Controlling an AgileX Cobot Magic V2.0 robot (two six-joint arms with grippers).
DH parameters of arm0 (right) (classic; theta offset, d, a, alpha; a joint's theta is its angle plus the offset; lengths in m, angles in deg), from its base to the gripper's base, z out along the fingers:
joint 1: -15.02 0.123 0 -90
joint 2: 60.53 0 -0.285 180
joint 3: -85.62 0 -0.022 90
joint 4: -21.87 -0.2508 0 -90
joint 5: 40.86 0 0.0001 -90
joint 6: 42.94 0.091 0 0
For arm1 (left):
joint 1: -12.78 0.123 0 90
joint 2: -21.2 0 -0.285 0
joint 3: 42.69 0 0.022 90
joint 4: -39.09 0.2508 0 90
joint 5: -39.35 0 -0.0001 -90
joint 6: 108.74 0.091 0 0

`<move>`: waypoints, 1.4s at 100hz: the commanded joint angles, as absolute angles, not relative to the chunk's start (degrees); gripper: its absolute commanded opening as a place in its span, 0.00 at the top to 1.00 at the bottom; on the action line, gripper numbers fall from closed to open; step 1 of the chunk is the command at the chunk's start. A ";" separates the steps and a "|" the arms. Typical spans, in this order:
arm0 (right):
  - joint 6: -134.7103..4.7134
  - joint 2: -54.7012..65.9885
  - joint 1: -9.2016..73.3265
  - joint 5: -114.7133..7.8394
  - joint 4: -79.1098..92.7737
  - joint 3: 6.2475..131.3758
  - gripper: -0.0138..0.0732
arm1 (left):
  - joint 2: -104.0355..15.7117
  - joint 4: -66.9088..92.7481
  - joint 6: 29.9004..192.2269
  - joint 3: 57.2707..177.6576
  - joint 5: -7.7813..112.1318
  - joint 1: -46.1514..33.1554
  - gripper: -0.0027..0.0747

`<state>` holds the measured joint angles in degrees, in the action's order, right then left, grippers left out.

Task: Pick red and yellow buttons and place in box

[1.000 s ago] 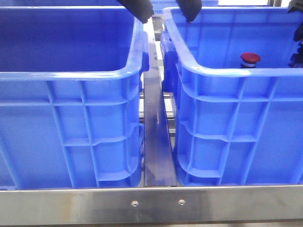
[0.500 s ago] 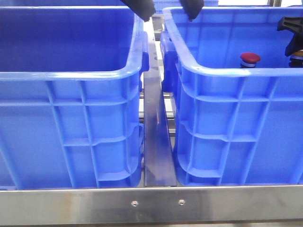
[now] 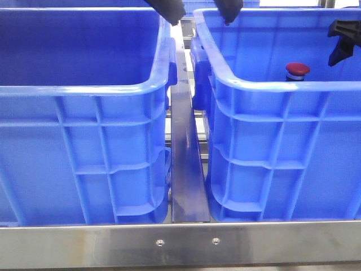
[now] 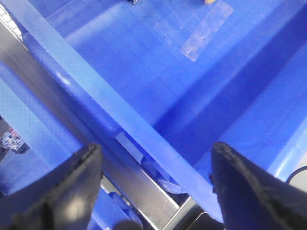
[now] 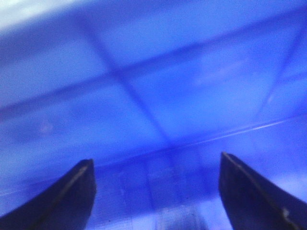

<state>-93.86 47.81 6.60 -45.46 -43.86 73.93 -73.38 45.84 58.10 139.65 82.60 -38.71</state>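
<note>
Inside the right-hand blue crate, near its front wall, sits the red button, cap up, nothing touching it. My right gripper is down in that same crate at its far right side, fingers spread wide with nothing between them, only blurred blue wall ahead. My left gripper hangs over the gap between the two crates, fingers apart and empty. The left crate stands alongside. The yellow button is almost out of sight.
</note>
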 commanded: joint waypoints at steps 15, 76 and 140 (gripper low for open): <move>-94.26 40.53 6.45 -46.54 -43.83 75.78 0.20 | -70.93 45.53 57.73 141.45 78.88 -39.12 0.37; -94.26 18.76 6.45 -52.40 -38.03 63.68 0.97 | -68.65 45.86 57.25 141.45 82.46 -25.60 0.69; -96.69 5.76 6.45 -56.39 -36.74 56.08 0.95 | -51.51 46.06 57.25 123.11 78.02 -0.95 0.99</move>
